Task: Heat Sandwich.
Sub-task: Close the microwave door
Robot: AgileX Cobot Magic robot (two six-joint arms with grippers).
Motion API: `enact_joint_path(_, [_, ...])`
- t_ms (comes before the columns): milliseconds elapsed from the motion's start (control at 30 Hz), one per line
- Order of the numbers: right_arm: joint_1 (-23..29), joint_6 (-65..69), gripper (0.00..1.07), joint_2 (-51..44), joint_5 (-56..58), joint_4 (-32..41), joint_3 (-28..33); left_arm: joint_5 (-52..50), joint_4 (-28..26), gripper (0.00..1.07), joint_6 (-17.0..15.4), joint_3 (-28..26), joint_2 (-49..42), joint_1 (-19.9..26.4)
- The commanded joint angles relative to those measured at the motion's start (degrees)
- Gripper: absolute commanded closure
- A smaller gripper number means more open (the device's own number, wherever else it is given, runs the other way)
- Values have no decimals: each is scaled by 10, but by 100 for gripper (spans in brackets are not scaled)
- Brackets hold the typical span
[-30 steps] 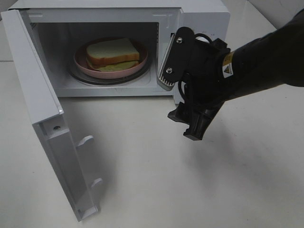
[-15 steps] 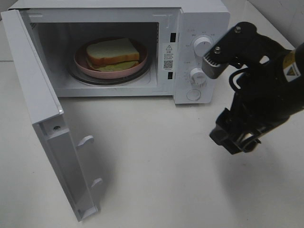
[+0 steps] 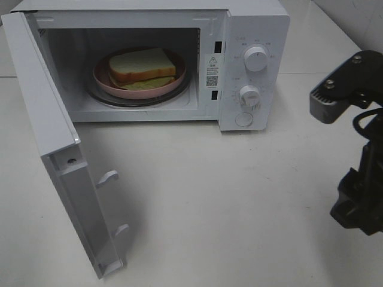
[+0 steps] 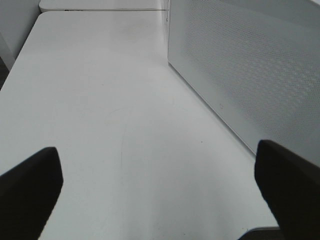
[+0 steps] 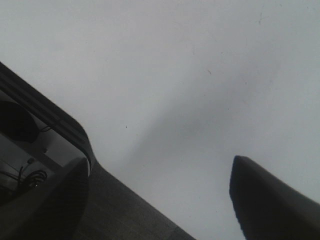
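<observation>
The sandwich [image 3: 143, 67], two white bread slices with tan crust and a pale green filling, lies on a round pink plate [image 3: 103, 81] inside the open microwave [image 3: 251, 36]. The right arm [image 3: 359, 179] hangs at the right edge of the exterior high view, well away from the microwave's opening. The right wrist view has my right gripper [image 5: 155, 200] open over bare white table with nothing between its fingers [image 5: 270, 200]. My left gripper [image 4: 157, 195] is open and empty too, beside the microwave's open door. It is out of the exterior high view.
The microwave door [image 3: 60, 155] stands swung wide open at the left, reaching toward the front of the table. Two white knobs [image 3: 256, 58] and a round button sit on the control panel. The table's edge [image 5: 75, 130] runs close under the right gripper.
The right arm has swung from in front of the microwave's opening to the far right and lower, uncovering the control panel. The sandwich, the plate and the door have not moved.
</observation>
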Motion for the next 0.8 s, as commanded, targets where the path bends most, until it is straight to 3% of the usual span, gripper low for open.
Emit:
enact_joint_path(33, [-2, 7, 31, -21, 9, 3, 6, -6, -3, 6, -3, 1, -11, -1])
enact_joint_path(300, [-4, 11, 31, -205, 1, 10, 79, -6, -3, 6, -3, 1, -11, -1])
enact_joint_path(533, [-6, 20, 31, -306, -37, 10, 131, -6, -3, 6, -3, 1, -11, -1])
enact_joint_path(767, [-81, 37, 31, -371, -41, 11, 141, -6, -3, 6, -3, 1, -11, -1])
enact_joint_path(800, [-112, 37, 31, -394, -41, 11, 141, -6, -3, 6, -3, 1, -11, -1])
